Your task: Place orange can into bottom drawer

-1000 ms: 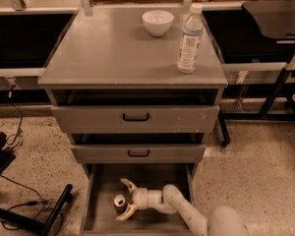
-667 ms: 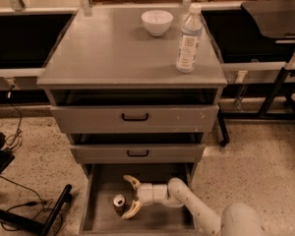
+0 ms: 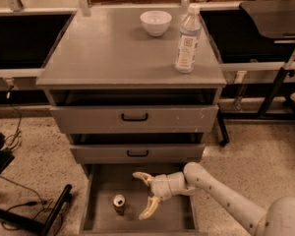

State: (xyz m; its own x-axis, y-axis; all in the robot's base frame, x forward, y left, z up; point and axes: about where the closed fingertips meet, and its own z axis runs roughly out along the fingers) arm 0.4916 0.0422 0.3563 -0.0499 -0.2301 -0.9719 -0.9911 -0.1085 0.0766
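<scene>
The orange can (image 3: pixel 119 203) stands upright on the grey floor of the open bottom drawer (image 3: pixel 173 215), towards its left side, silver top facing up. My gripper (image 3: pixel 143 194) is open, its pale fingers (image 3: pixel 149 208) spread wide, just right of the can and apart from it, over the drawer's middle. My white arm (image 3: pixel 221 196) reaches in from the lower right. Nothing is between the fingers.
Two shallower drawers with black handles (image 3: pixel 134 117) sit above, slightly pulled out. On the cabinet top stand a white bowl (image 3: pixel 155 22) and a clear water bottle (image 3: pixel 188 33). A black stand leg (image 3: pixel 54 210) and cables lie on the floor at left.
My gripper has drawn back to the right and up, away from the can. The can stays standing in the bottom drawer, now free of the fingers.
</scene>
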